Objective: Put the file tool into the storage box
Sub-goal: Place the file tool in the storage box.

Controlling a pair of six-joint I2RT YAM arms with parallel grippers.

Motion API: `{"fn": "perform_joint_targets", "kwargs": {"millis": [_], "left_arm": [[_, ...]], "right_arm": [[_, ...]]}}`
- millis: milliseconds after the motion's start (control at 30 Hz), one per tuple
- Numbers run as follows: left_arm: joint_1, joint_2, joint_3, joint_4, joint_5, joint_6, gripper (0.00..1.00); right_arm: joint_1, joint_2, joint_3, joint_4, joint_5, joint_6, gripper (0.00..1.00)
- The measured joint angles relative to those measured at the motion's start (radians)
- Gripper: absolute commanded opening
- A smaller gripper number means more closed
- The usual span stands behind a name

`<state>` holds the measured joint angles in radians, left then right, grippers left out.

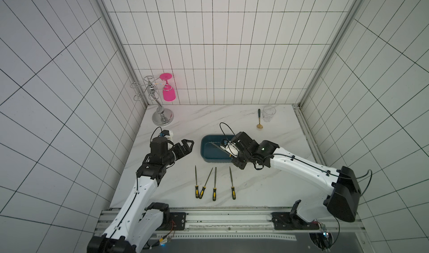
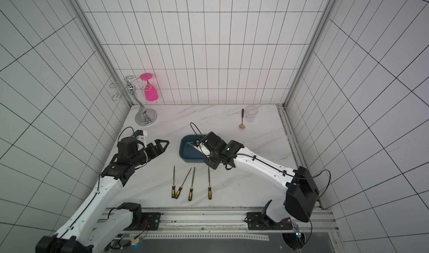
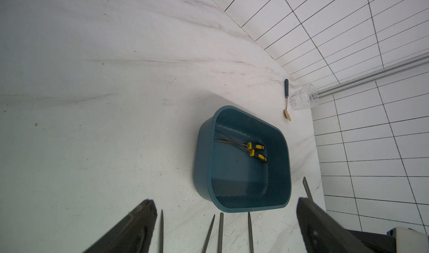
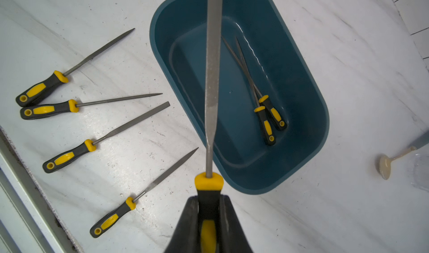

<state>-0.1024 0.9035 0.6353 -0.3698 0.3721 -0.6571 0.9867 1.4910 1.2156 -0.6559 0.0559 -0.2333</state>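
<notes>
Right hand (image 4: pixel 209 202) clamps file (image 4: pixel 212 66) by its handle, blade over box (image 4: pixel 313 101).
The blade tip is cut off in the wrist view; in both top views the arm (image 1: pixel 267 148) hides the box's 3 o'clock end. Left hand (image 1: pixel 188 145), at its 9 o'clock, gapes empty.

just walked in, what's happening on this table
The right arm holds a file by its handle, jaws shut on it, with the blade pointing out over the blue box. Two files already lie inside the box; four more wait in a row on the table. The left arm hangs beside the box with its jaws open, holding nothing.
</notes>
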Motion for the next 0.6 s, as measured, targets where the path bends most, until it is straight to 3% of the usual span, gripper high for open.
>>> {"fn": "perform_joint_targets", "kwargs": {"millis": [600], "left_arm": [[0.003, 0.019, -0.054, 0.086, -0.027, -0.020, 0.98]], "right_arm": [[-0.111, 0.225, 0.127, 0.039, -0.011, -0.142, 0.00]]}}
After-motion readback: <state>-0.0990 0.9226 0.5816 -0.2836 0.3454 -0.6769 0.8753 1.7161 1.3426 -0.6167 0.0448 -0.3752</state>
